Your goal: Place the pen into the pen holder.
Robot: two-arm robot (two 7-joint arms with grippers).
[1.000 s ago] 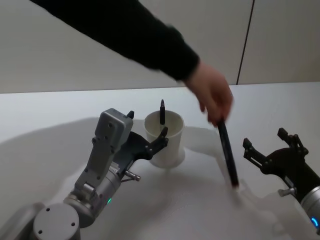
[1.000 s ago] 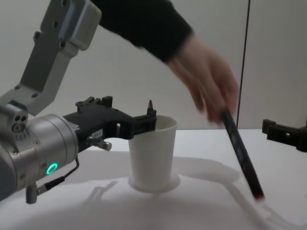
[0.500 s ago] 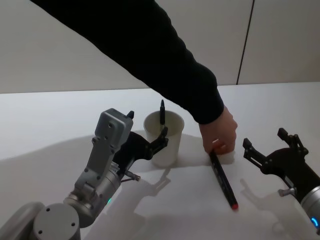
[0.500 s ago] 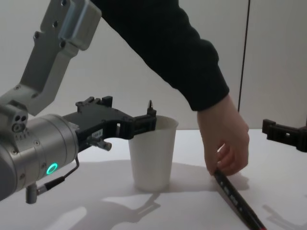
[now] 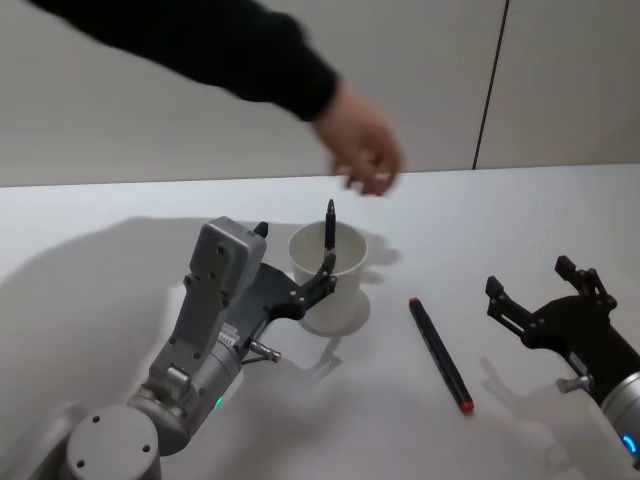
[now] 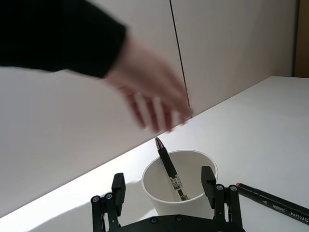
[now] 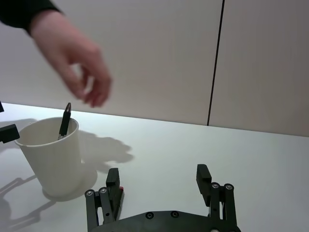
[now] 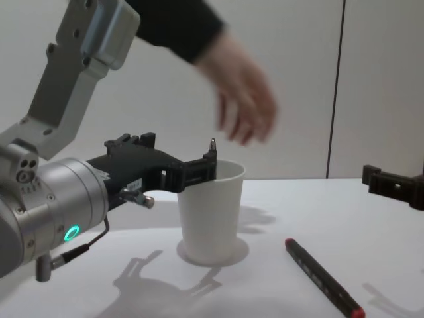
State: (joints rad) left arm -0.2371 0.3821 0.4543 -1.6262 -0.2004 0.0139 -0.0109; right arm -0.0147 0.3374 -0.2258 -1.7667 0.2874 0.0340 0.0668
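Reach left with the empty, spread right gripper (image 5: 528, 278): nearer the pen (image 5: 439, 352), lying lengthways toward the table (image 5: 100, 210)'s near edge. Leave the left gripper (image 6: 163, 178) spread by the pen holder (image 5: 342, 292).

Smooth white matt paper for pen holder (image 5: 345, 292). Black plastic, slight sheen, for pen (image 5: 440, 354) on table (image 5: 120, 240), white, smooth, matt. Left gripper (image 6: 163, 184) matt black plastic; arm casing (image 5: 215, 285) grey satin; sleeve (image 5: 200, 40) dark matt cloth.
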